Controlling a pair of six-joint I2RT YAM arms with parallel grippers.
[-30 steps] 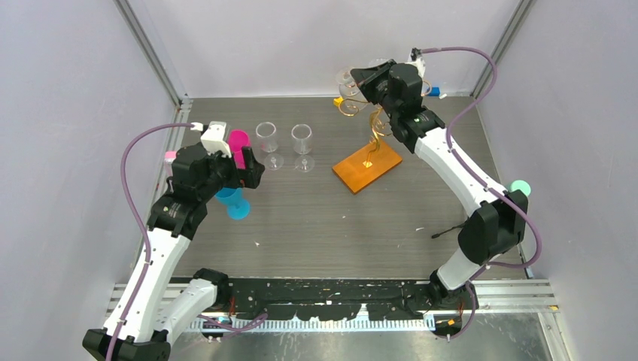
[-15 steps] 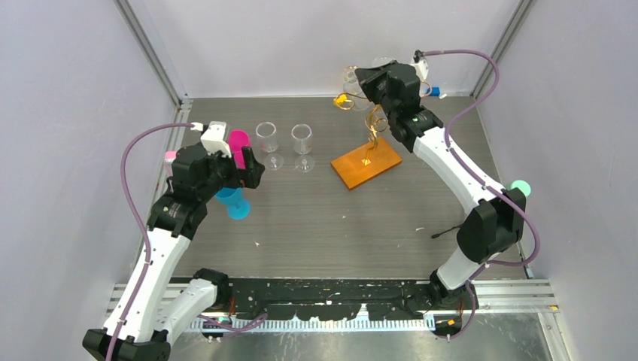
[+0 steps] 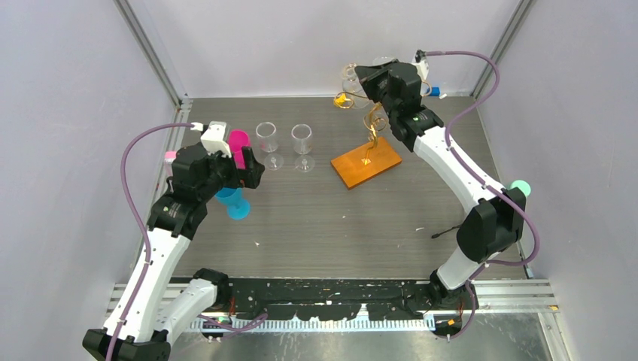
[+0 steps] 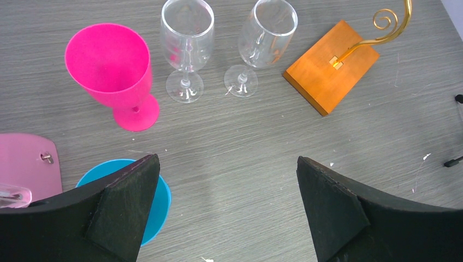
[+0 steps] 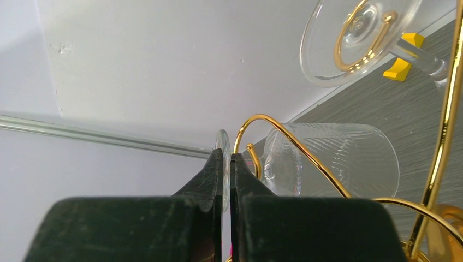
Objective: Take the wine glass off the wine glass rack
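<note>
The wine glass rack [image 3: 374, 120] is a gold wire tree on a flat orange base [image 3: 367, 162] at the back right of the table. A clear wine glass [image 5: 333, 158] hangs upside down in one of its scroll arms. My right gripper [image 5: 226, 155] is shut on the thin edge of that glass's foot [image 5: 222, 143], high at the rack's top [image 3: 361, 75]. A second clear glass [image 5: 357, 38] hangs from another arm. My left gripper [image 4: 227, 159] stands open over the table at the left [image 3: 252, 169], holding nothing.
Two clear wine glasses [image 3: 266, 139] [image 3: 302, 139] stand upright at the back centre. A pink goblet [image 3: 238, 141] and a blue cup [image 3: 238, 204] sit by my left gripper. A small black tripod [image 3: 449, 228] lies at the right. The back wall is close behind the rack.
My right gripper has shifted slightly back and right with the glass's foot in it, and the rack's base has slid a little toward the back. The left arm has not moved.
</note>
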